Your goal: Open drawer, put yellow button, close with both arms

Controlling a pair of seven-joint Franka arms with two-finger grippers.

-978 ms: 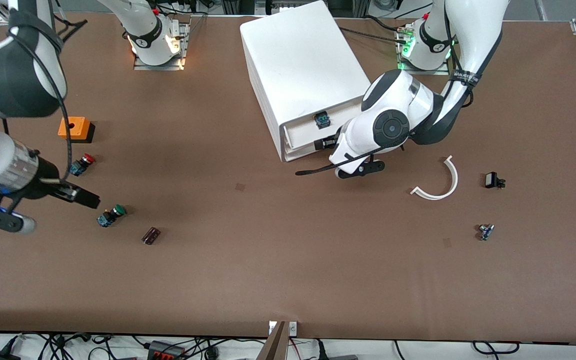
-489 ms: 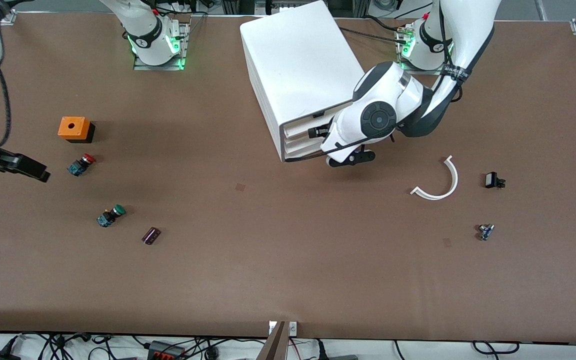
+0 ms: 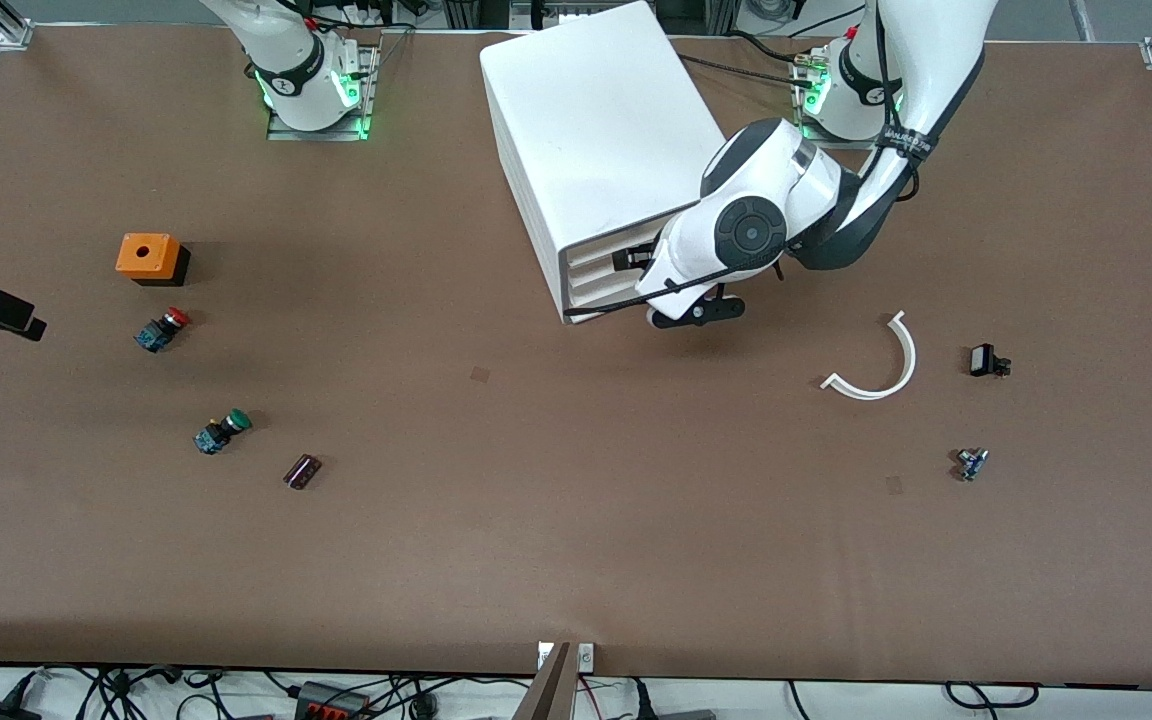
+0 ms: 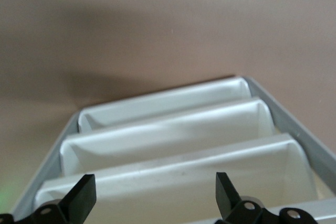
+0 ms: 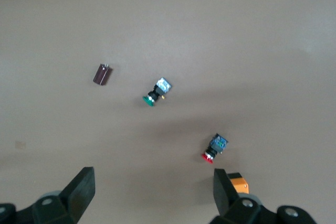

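Note:
The white cabinet [image 3: 601, 120] stands midway between the two arm bases. Its top drawer [image 3: 598, 254] is pushed in, its front about level with the lower ones. The yellow button is hidden. My left gripper [image 3: 629, 260] is at the drawer fronts [image 4: 168, 129], open, with nothing between its fingers [image 4: 84, 196]. My right gripper [image 3: 11, 318] hangs over the table edge at the right arm's end, open and empty. In the right wrist view the gripper [image 5: 152, 192] looks down on the red-capped button [image 5: 215, 148] and the green-capped button [image 5: 156, 93].
An orange box [image 3: 148, 256], the red-capped button [image 3: 163, 328], the green-capped button [image 3: 222, 431] and a small dark part [image 3: 302, 471] lie toward the right arm's end. A white curved strip [image 3: 881, 365] and two small parts [image 3: 986, 360] [image 3: 972, 463] lie toward the left arm's end.
The left hand moved in toward the cabinet and the top drawer slid shut, hiding the button that lay in it. The right arm drew back off toward its end of the table.

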